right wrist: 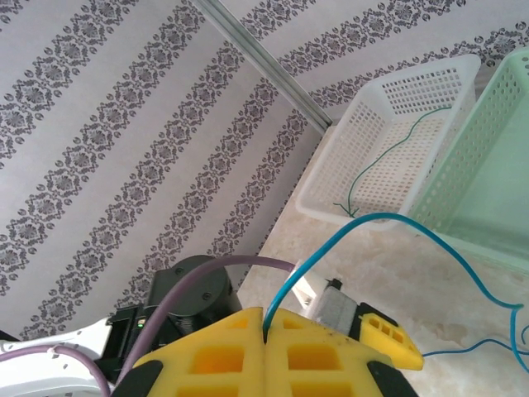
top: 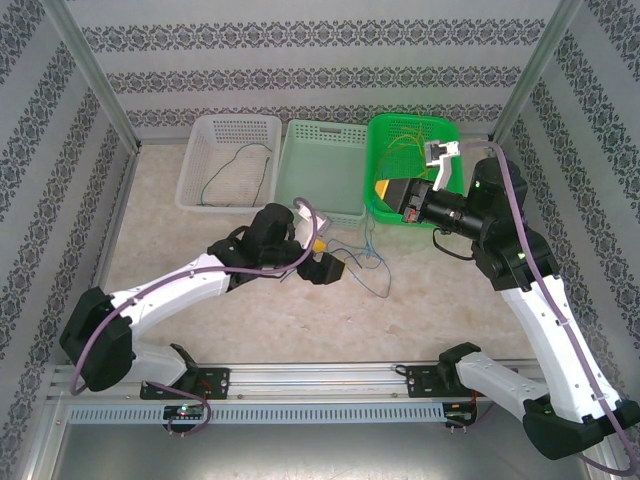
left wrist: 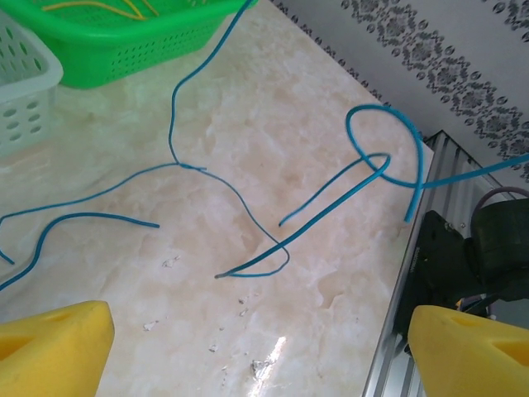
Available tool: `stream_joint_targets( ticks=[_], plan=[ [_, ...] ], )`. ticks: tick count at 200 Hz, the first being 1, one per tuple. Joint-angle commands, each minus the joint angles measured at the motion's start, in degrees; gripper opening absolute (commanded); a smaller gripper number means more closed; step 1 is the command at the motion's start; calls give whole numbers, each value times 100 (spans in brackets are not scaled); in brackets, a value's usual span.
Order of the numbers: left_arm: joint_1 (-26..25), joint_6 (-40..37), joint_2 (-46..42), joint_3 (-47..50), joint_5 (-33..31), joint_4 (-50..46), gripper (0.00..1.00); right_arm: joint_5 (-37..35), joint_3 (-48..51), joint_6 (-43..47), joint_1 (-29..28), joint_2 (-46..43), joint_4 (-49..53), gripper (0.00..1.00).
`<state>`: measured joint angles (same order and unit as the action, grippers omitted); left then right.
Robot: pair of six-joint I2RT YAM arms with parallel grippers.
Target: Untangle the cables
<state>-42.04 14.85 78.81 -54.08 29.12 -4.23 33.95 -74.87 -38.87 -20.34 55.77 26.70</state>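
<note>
The right fingers (right wrist: pixel 264 322) are pressed fully together on a blue cable (right wrist: pixel 397 219), which comes up out of the seam between the two yellow pads, arches over to the right and drops toward the tabletop (top: pixel 250 320). From above, these fingers sit over the near left corner of the green basket (top: pixel 455 135), pointing left. The left fingers (top: pixel 327 257) stand wide apart with nothing between them, well above the middle of the tabletop just in front of the pale green basket (top: pixel 300 160). In the left wrist view the two yellow tips sit at the bottom corners with bare marble between them. Just beyond them lie the blue cables (left wrist: pixel 248 207), loose on the tabletop. Two strands cross at a small knot-like point, one bends into a narrow hairpin, and another curls into an open loop toward the table's metal edge. One strand runs up toward the green basket, though whether it goes inside cannot be told. From above, this blue tangle lies between the two arms, near the front of the pale green and green baskets. Yellow cables (top: pixel 405 140) lie inside the green basket. A single dark green cable (top: pixel 235 170) lies curved inside the white basket (top: pixel 200 130) at the far left. The three baskets stand in a row along the far side of the tabletop, touching or nearly so.
</note>
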Motion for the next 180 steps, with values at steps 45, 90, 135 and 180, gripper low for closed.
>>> stream_joint_targets(
  ticks=[45,90,135,180],
  plan=[
    [-85,-292,977,-491,625,436,93,217,34,-195,41,-20,-358,0],
    [-104,-274,1209,-572,793,745,85,287,151,-326,43,-31,-536,0],
    [-109,-150,1418,-756,960,733,34,292,188,-327,45,-64,-569,0],
    [-102,-324,1276,-652,810,292,3,-43,-142,55,198,-159,9,0]
  ],
)
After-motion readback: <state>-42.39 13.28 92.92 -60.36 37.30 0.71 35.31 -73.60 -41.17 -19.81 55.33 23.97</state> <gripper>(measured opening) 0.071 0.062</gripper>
